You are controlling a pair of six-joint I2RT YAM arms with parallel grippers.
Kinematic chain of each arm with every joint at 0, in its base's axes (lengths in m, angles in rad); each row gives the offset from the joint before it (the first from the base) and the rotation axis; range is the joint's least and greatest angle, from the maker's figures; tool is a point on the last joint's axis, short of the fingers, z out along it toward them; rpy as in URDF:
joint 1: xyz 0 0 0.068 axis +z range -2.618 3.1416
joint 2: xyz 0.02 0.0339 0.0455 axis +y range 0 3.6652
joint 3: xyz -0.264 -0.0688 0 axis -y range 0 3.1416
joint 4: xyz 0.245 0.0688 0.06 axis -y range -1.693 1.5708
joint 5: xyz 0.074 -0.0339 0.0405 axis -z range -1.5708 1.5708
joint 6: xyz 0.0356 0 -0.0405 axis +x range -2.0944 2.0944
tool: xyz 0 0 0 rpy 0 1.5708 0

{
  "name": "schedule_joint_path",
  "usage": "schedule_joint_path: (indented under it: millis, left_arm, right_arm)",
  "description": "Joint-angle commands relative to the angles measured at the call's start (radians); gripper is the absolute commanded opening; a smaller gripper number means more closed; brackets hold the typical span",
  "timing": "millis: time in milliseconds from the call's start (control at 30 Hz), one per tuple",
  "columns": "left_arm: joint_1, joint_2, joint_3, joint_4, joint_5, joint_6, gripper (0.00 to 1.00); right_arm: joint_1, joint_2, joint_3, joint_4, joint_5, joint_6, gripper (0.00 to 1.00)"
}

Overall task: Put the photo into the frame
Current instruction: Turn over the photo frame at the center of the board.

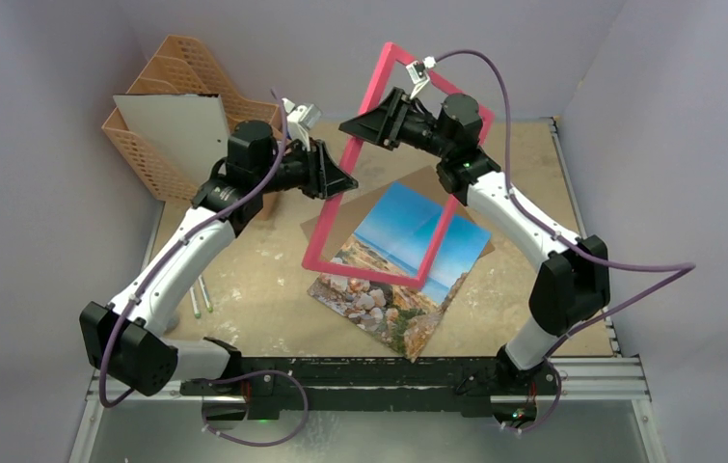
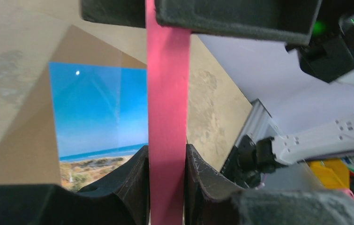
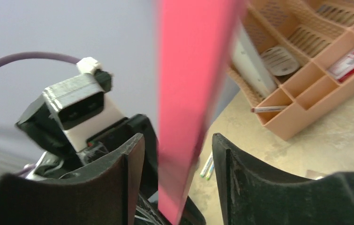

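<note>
The orange organiser (image 1: 172, 68) stands at the far left corner of the worktop (image 1: 254, 280). A pale board (image 1: 172, 125) propped in it hides most of its compartments, and their contents are blurred in the right wrist view. Two thin pens (image 1: 201, 294) lie near the left edge; their type cannot be made out.

The left gripper (image 1: 345, 181) is pinched on the left bar of the frame (image 1: 321, 224), both fingers (image 2: 135, 180) touching it. The frame is held tilted, off the surface, above the worktop centre.

The photo (image 1: 384, 309) lies flat at the centre towards the near edge. Its far part shows partly through the frame's opening. A brown board (image 2: 29, 136) lies under it, mostly covered.

The right gripper (image 1: 364, 121) straddles the left bar with jaws spread, a gap on each side. The right arm blocks the far right side of the frame.
</note>
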Motion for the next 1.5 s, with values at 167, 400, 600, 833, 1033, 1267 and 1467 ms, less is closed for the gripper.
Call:
schedule_joint_path:
  millis: [167,400,600,833,1033,1267,1467]
  left_arm:
    - [-0.001,-0.082,0.035,0.169,-0.277,0.009,0.0]
    - [-0.001,-0.043,0.122,0.155,-0.304,0.023,0.0]
    - [-0.001,-0.027,0.149,0.146,-0.331,0.036,0.0]
    - [-0.003,-0.018,0.145,0.158,-0.342,0.053,0.0]
    - [-0.003,-0.014,0.128,0.156,-0.332,0.06,0.0]
    - [-0.003,-0.004,0.142,0.122,-0.285,0.004,0.41]
    - [-0.001,-0.008,0.264,0.067,-0.175,-0.141,0.83]
  right_arm:
    - [0.002,-0.13,0.048,-0.158,0.363,-0.113,0.8]
    - [0.035,-0.111,0.153,-0.29,0.477,-0.152,0.82]
    - [0.056,-0.096,0.146,-0.33,0.533,-0.093,0.83]
    - [0.109,-0.033,0.176,-0.321,0.579,-0.04,0.79]
    - [0.118,0.015,0.205,-0.286,0.554,0.001,0.56]
    - [0.114,-0.033,0.165,-0.216,0.472,0.002,0.18]
    - [0.079,-0.101,0.162,-0.205,0.382,-0.082,0.14]
